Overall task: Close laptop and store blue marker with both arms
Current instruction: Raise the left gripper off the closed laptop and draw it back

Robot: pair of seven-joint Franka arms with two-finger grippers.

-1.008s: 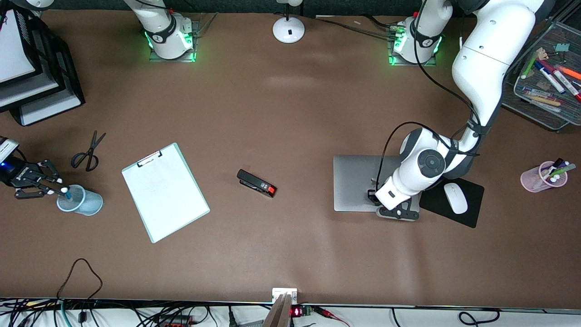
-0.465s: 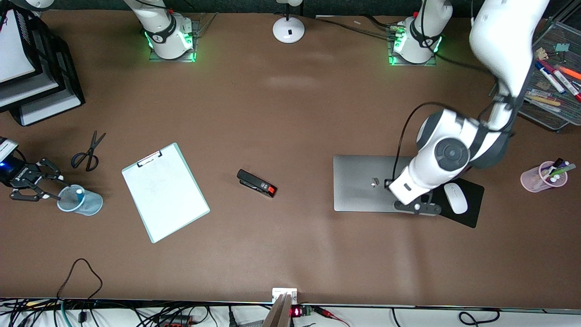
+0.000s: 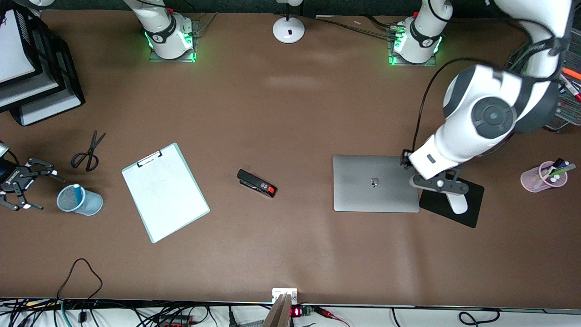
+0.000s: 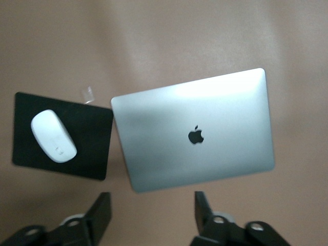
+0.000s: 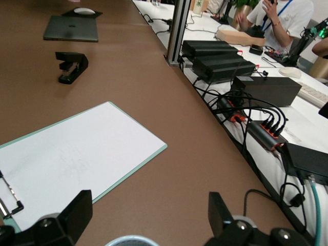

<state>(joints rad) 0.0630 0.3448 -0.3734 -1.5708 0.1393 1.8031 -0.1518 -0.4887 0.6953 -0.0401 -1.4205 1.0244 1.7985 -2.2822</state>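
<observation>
The laptop (image 3: 376,183) lies closed on the table, silver lid up with the dark apple logo; it also shows in the left wrist view (image 4: 197,130) and small in the right wrist view (image 5: 72,28). My left gripper (image 3: 439,184) is open and empty in the air over the laptop's edge and the mouse pad; it also shows in its own wrist view (image 4: 152,212). The blue marker (image 3: 78,193) stands in a blue mesh cup (image 3: 86,202), white end up. My right gripper (image 3: 43,190) is open and empty beside that cup, apart from it; it also shows in its own wrist view (image 5: 148,210).
A white mouse (image 3: 456,202) on a black pad (image 3: 435,206) lies beside the laptop. A stapler (image 3: 256,182), a clipboard (image 3: 164,192) and scissors (image 3: 88,152) lie mid-table. A pink cup of markers (image 3: 544,176) and a mesh tray (image 3: 565,113) stand at the left arm's end.
My left gripper has lifted off the closed laptop lid and moved toward the mouse pad. My right gripper has let go of the blue marker in the cup and drawn back.
</observation>
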